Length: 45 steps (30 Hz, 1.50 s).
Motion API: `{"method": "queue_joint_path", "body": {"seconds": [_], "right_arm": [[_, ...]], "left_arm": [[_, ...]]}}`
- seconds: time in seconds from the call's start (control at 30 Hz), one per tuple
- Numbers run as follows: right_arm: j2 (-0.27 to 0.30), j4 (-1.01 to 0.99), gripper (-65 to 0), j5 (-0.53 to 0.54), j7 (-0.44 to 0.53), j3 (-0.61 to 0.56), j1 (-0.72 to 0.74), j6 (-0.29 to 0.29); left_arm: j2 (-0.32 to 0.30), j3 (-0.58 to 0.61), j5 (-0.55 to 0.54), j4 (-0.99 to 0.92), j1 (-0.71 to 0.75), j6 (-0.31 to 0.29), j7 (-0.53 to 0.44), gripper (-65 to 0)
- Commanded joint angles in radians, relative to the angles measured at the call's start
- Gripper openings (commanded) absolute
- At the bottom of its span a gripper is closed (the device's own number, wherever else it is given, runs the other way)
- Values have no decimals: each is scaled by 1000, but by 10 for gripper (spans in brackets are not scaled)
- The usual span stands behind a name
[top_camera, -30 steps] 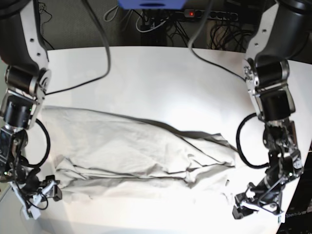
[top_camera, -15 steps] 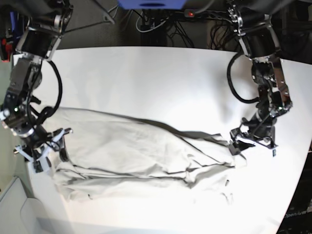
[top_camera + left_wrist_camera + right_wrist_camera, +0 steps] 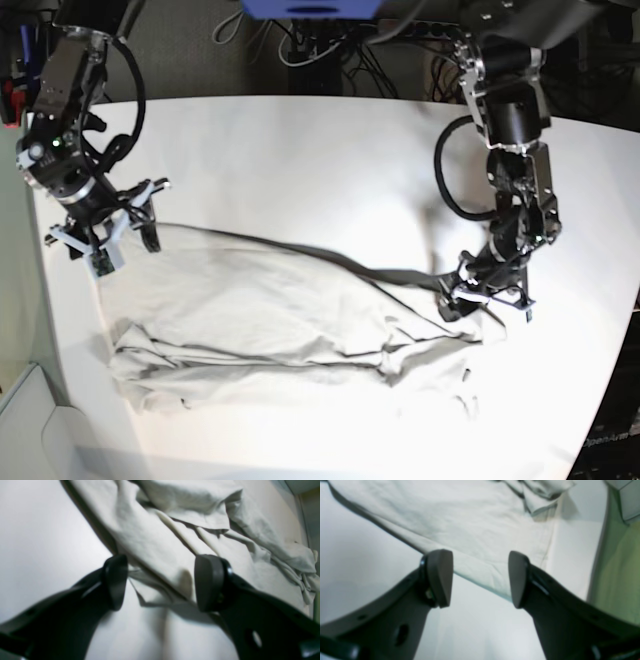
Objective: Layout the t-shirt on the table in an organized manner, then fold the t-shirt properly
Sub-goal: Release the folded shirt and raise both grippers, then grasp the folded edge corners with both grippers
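Both claws released: left claw & right claw straddle t-shirt corners.

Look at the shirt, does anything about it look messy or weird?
Yes. The t-shirt lies on the table in a long rumpled strip, not spread flat. Its near edge is doubled over in folds, and the end by the left gripper is bunched up. Nothing looks torn or spilled.

The base view looks down from high over the whole matte white counter; each wrist view peers close past its end effector at the crumpled grey-beige cloth t-shirt, which all three share.
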Motion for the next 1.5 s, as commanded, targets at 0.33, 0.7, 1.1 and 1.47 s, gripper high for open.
{"method": "queue_joint_path", "body": {"seconds": [0.33,0.7,1.1,1.47], "right_arm": [[15,22,-311,6,31,23,-12,7],[34,19,-311,5,31,64,-4,7],[75,-179,-307,5,31,60,53,7],[73,-324,-307,5,38,60,57,7]], "left_arm": [[-7,53,-13,-119,-76,-7,-101,-365],[-8,-11,-24,18,-10,-7,67,-648],[41,-234,-22,537,153,-7,520,-648],[32,-237,-15,672,232,-7,568,-648]]}}
